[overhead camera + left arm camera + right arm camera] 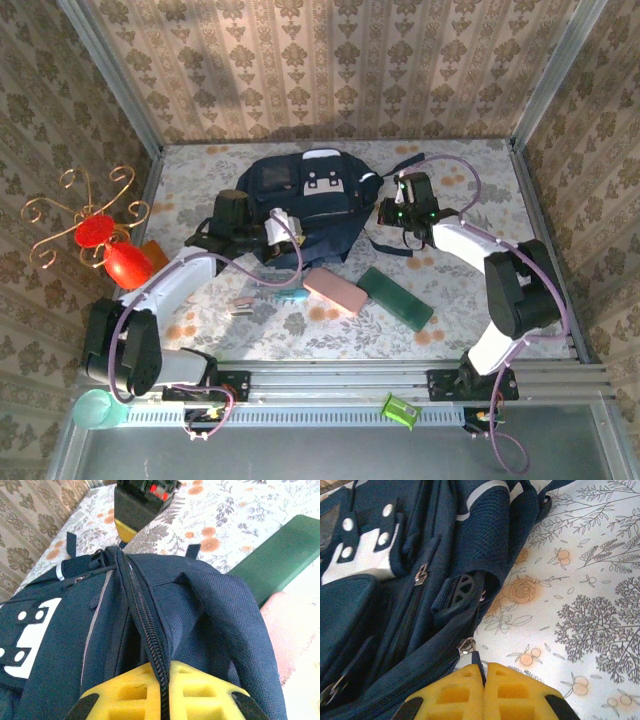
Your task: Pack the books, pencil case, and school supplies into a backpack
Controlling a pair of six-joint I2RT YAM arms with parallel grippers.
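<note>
The navy backpack (pixel 305 195) lies at the back middle of the table, front pockets up. My left gripper (pixel 286 232) is at its near edge, shut on the fabric and zip track (pixel 150 640) of the main opening, which runs between the yellow fingers (pixel 130 692). My right gripper (pixel 386 212) is at the bag's right side, shut on a dark zip pull tab (pixel 479 661) below a silver slider (pixel 466 646). In front of the bag lie the pink pencil case (pixel 335 290), a dark green book (pixel 397 297), a teal-handled tool (pixel 290 295) and small sticks (pixel 240 308).
An orange-brown slab (pixel 152 252) lies at the left edge behind a gold wire stand with red ornaments (pixel 105 240). A green cup (pixel 92 408) and a small green item (pixel 398 410) sit on the front rail. Patterned walls close in the table on three sides.
</note>
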